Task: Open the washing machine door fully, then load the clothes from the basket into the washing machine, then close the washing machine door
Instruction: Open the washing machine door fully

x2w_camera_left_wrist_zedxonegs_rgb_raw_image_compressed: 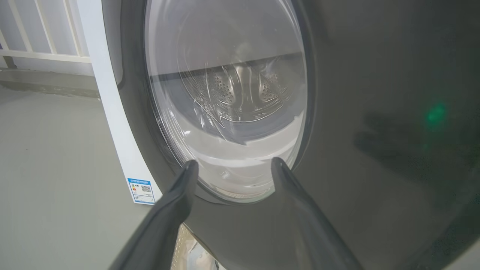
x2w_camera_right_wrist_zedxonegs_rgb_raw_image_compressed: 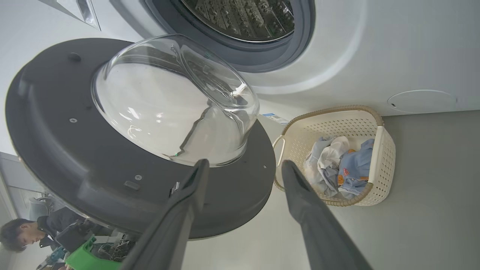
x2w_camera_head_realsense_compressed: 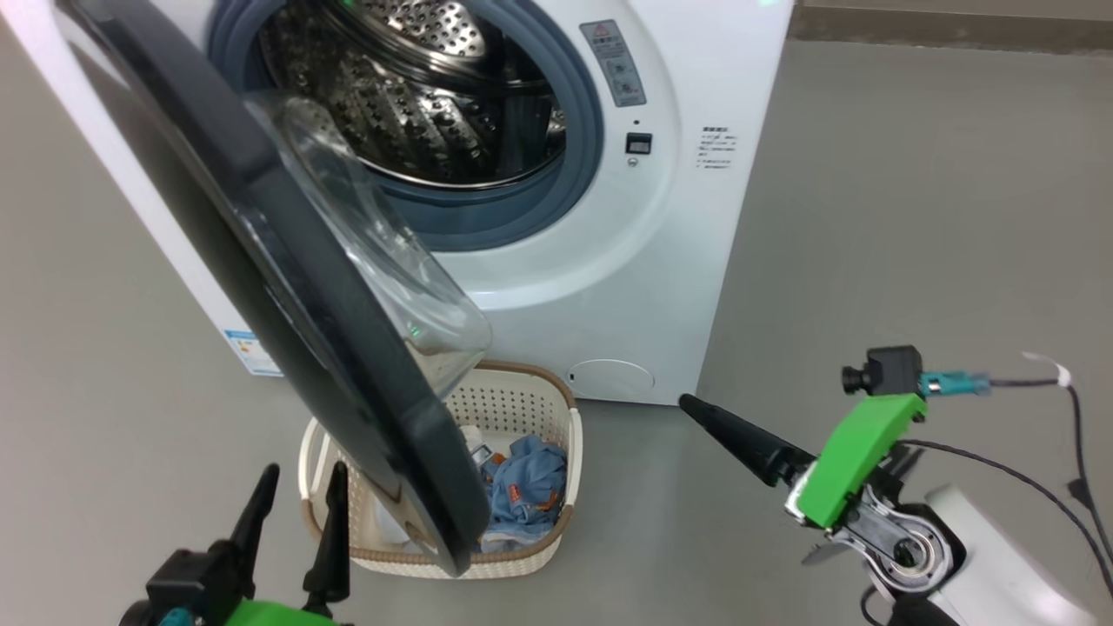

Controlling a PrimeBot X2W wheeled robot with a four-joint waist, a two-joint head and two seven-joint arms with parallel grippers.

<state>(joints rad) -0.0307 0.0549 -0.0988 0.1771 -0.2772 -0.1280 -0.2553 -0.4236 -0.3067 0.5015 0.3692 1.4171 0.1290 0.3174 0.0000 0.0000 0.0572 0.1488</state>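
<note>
1. The left end effector [x2w_camera_head_realsense_compressed: 306,469] sits at the lower left of the head view, its two dark fingers spread with nothing between them. In the left wrist view it [x2w_camera_left_wrist_zedxonegs_rgb_raw_image_compressed: 234,161] points at the glossy outer face of the washing machine door [x2w_camera_left_wrist_zedxonegs_rgb_raw_image_compressed: 375,112]; whether the tips touch it cannot be told.
2. The right end effector [x2w_camera_head_realsense_compressed: 696,409] lies at the lower right of the head view, seen side on and pointing up and left over the floor [x2w_camera_head_realsense_compressed: 913,217]. In the right wrist view its fingers [x2w_camera_right_wrist_zedxonegs_rgb_raw_image_compressed: 245,162] are spread wide and empty, with the left tip before the door's dark grey inner face [x2w_camera_right_wrist_zedxonegs_rgb_raw_image_compressed: 75,150] and the right one before the basket's left rim.
3. The washing machine door [x2w_camera_head_realsense_compressed: 287,287] stands swung out and runs diagonally from the upper left to the lower centre of the head view. Its clear glass bowl [x2w_camera_head_realsense_compressed: 383,261] bulges toward the machine's opening.
4. The basket [x2w_camera_head_realsense_compressed: 569,435] stands on the floor at the lower centre, just before the washing machine [x2w_camera_head_realsense_compressed: 696,130], partly hidden by the door's lower edge.
5. The clothes [x2w_camera_head_realsense_compressed: 526,487] lie crumpled inside the basket. In the right wrist view [x2w_camera_right_wrist_zedxonegs_rgb_raw_image_compressed: 337,168] a denim-blue piece with orange patches lies beside white and pale blue ones.
6. At the upper centre, the perforated steel drum [x2w_camera_head_realsense_compressed: 417,87] shows inside the blue-grey gasket [x2w_camera_head_realsense_compressed: 574,113].
7. A blue label sticker [x2w_camera_head_realsense_compressed: 248,348] sits low on the machine's front, at the left.
8. A person [x2w_camera_right_wrist_zedxonegs_rgb_raw_image_compressed: 22,234] appears at the lower left of the right wrist view.
</note>
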